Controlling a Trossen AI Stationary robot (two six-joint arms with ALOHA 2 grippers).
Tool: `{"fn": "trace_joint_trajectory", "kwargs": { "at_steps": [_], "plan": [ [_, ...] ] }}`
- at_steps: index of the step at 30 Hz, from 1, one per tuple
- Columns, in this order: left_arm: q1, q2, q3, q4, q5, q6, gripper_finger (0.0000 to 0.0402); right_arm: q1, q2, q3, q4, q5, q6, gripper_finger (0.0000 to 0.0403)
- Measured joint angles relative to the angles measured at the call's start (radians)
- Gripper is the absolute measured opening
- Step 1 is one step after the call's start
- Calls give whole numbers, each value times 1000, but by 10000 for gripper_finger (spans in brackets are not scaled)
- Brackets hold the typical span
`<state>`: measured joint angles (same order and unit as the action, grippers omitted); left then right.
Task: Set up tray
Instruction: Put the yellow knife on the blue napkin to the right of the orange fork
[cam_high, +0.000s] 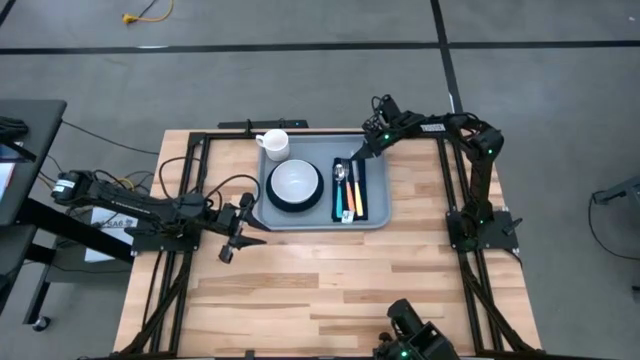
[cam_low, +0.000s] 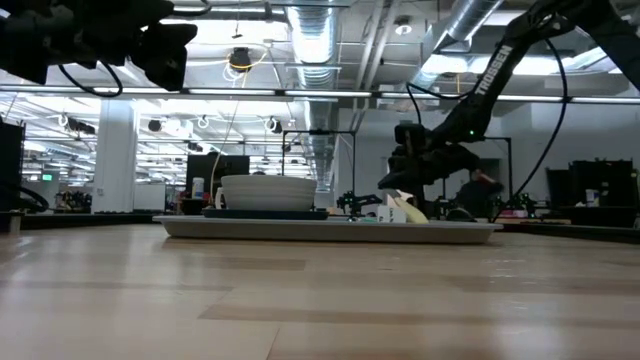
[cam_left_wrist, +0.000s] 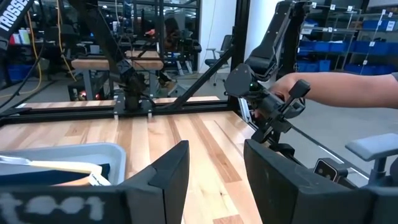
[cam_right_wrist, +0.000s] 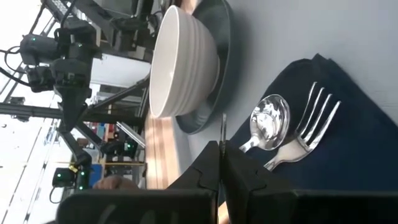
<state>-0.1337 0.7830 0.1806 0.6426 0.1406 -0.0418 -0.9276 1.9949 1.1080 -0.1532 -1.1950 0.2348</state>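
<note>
While your left end effector (cam_high: 243, 237) waits part open above the near surface (cam_high: 330, 290), the tray (cam_high: 378, 222) sits farther back, holding bowl (cam_high: 295, 182), mug (cam_high: 274, 143) and cutlery on a napkin (cam_high: 361, 208). Your right end effector (cam_high: 362, 153), clenched on the knife, hovers over the tray's far edge; setup looks finished, so release and retract.

You see the tray (cam_high: 377, 217) lying flat on the wooden table, near the far edge and in the middle. It is big, light grey-blue, with round corners and a low rim. It holds a white bowl on a dark plate, a white mug, and a dark napkin with cutlery.
</note>
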Motion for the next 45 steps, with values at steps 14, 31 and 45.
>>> {"fn": "trace_joint_trajectory", "kwargs": {
  "at_steps": [14,31,45],
  "plan": [
    [0,0,0,-2,-1,-8,141,4,0,8,-4,21,27,57],
    [0,0,0,-9,5,-10,141,5,0,10,-23,31,65,113],
    [0,0,0,-9,8,-27,141,3,0,10,-22,54,143,113]
  ]
}}
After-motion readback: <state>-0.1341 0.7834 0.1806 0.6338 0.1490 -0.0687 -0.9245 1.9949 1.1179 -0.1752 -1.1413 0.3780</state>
